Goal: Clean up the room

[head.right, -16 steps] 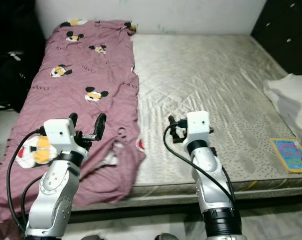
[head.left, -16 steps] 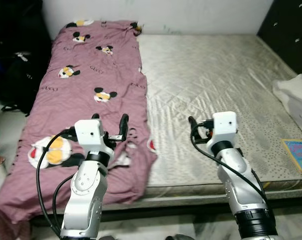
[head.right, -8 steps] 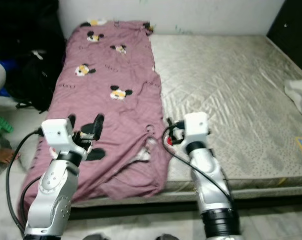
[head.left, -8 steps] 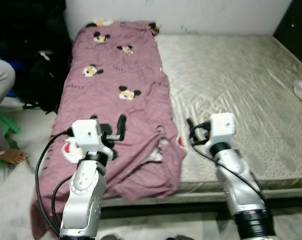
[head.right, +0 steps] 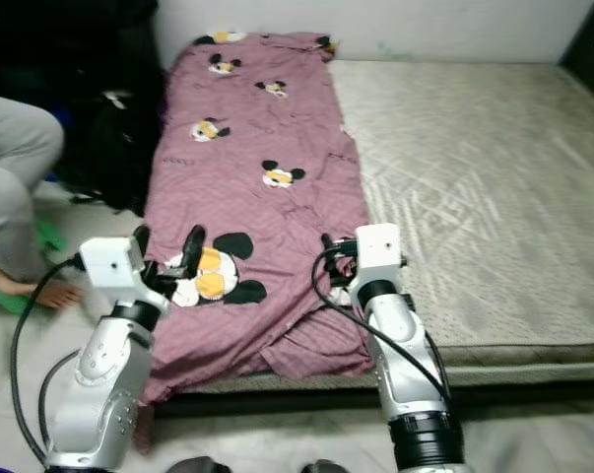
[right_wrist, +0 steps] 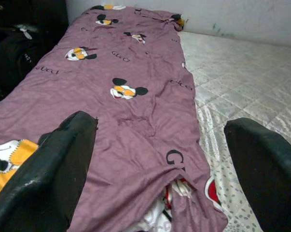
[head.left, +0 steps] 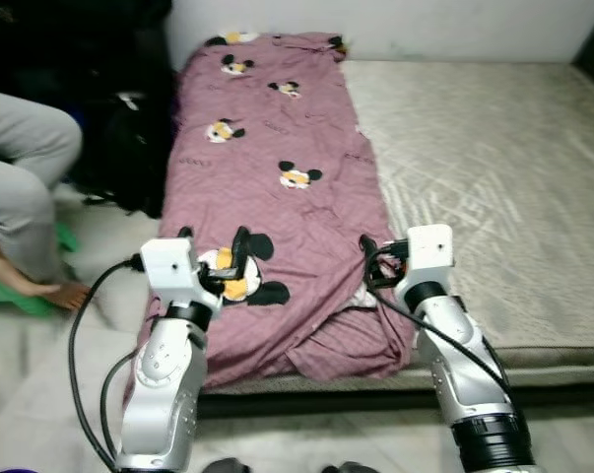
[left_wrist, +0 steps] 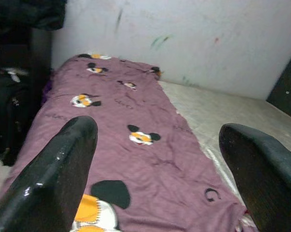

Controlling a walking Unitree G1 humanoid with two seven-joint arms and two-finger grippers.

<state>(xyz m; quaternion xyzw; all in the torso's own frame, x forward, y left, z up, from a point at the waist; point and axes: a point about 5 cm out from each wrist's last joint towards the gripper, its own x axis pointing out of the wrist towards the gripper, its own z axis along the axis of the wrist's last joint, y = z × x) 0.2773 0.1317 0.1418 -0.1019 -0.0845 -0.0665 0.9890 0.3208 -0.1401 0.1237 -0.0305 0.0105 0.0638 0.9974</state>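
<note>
A purple sheet (head.left: pixel 277 187) covers the left side of the mattress (head.left: pixel 494 187), its near end bunched at the mattress's front edge. The left gripper (head.left: pixel 213 258) and right gripper (head.left: pixel 367 258) hover over that end, both spread wide and holding nothing. A person's leg (head.left: pixel 21 177) shows beside the bed.

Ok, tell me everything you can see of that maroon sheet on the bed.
The maroon sheet is thin, soft-looking cloth printed with cartoon mouse heads and small lettering. It lies lengthwise along the left side of the bare grey mattress, flat up to the wall, rumpled and bunched at its near right corner, its near edge hanging over the mattress front.
</note>
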